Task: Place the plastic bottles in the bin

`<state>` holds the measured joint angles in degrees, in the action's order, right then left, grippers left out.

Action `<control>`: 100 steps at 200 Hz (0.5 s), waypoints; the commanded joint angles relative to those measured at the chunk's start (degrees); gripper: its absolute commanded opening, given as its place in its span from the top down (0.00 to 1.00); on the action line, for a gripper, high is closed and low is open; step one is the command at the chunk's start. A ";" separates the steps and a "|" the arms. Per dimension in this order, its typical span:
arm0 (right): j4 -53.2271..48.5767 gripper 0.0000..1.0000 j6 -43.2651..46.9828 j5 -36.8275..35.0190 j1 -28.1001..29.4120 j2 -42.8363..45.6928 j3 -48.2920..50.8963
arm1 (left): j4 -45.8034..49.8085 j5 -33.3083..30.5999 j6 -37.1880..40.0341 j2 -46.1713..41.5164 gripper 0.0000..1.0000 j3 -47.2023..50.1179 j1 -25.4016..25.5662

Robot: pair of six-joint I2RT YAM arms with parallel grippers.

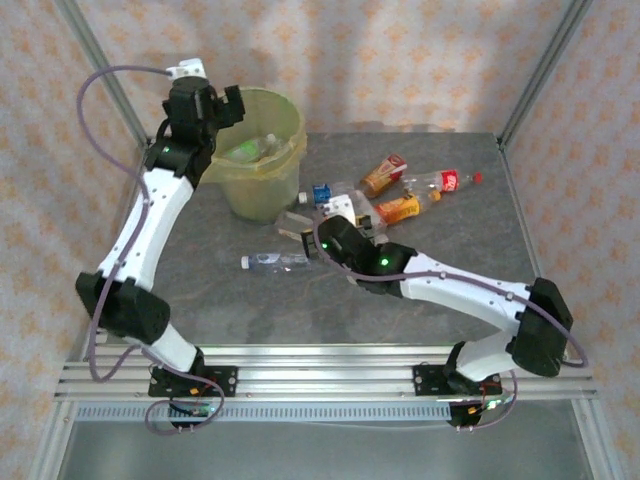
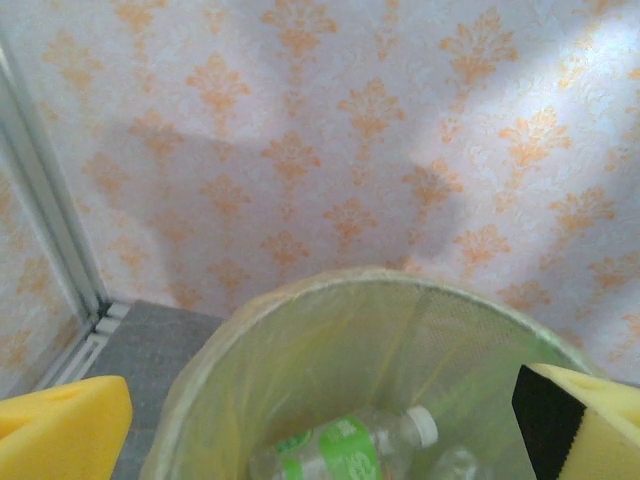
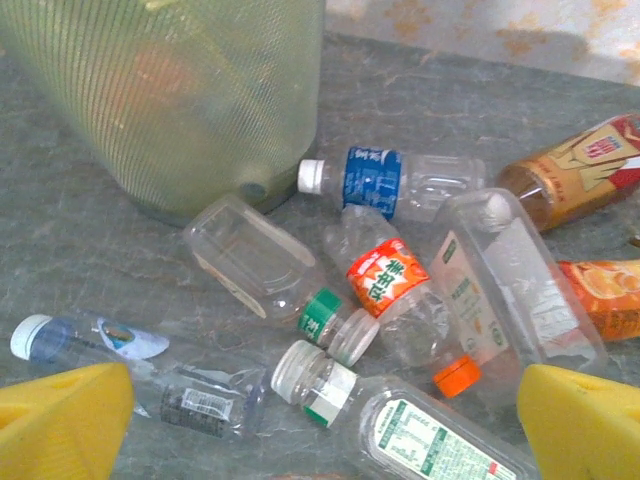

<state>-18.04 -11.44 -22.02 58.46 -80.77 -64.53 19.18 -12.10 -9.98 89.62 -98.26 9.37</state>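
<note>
Your left claw (image 2: 322, 430) hangs released over the bin (image 2: 330, 330); your right claw (image 3: 325, 425), released too, hovers above plastic bottles (image 3: 385, 275) on the table (image 1: 230, 310).

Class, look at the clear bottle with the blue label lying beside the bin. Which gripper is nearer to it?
Right. The right gripper hangs open low over the table, close to the blue-label bottle. The left gripper is open above the bin, farther away.

Bin (image 1: 250, 190) at back-left of table (image 1: 200, 290); bottle cluster (image 1: 398, 209) just R & front of it; single bottle (image 2: 340, 450) inside bin.
</note>
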 commanded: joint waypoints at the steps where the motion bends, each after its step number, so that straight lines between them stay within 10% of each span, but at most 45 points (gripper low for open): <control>1: -5.28 0.01 2.18 3.06 0.18 -3.91 -4.02 | 2.22 -0.92 -6.98 -5.71 0.00 6.48 -0.31; 100: -22.22 0.01 11.72 15.47 0.24 -26.50 -24.33 | 7.29 -4.05 -25.22 -32.66 0.00 32.32 -0.31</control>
<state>-34.22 -3.88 -10.87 58.46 -104.36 -85.93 22.94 -12.99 -29.21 61.12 -68.64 9.37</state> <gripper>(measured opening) 0.990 0.999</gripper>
